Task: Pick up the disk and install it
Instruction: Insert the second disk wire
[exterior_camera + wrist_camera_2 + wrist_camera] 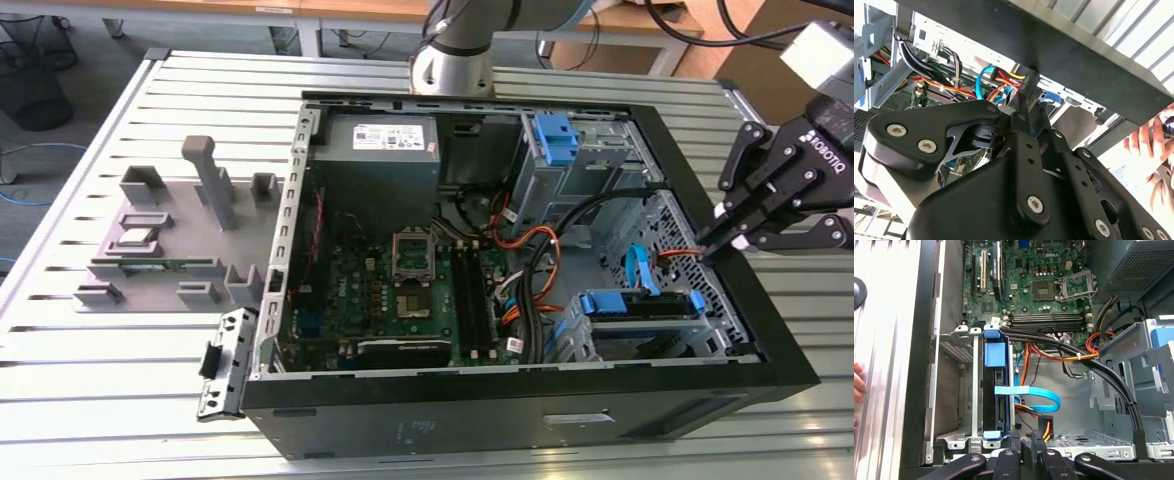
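The disk (638, 305) sits edge-up in the drive cage at the lower right corner of the open computer case (534, 405), its blue rails showing. The first wrist view shows the disk (993, 395) seated between the cage's metal walls, with a light blue cable lying across it. My gripper (707, 245) hangs over the case's right wall, just above and to the right of the disk, slightly open and empty. In the first wrist view the gripper (1024, 440) is beside a black cable connector (1046, 421) with orange and yellow wires. I cannot tell whether they touch.
A grey power supply (380, 140) and a bare blue bracket (554, 135) sit at the back of the case. Black, orange and blue cables (1064, 347) cross between the motherboard (1049, 285) and the cage. A grey parts fixture (167, 235) stands on the left. A person's hand (1149, 145) is near the case.
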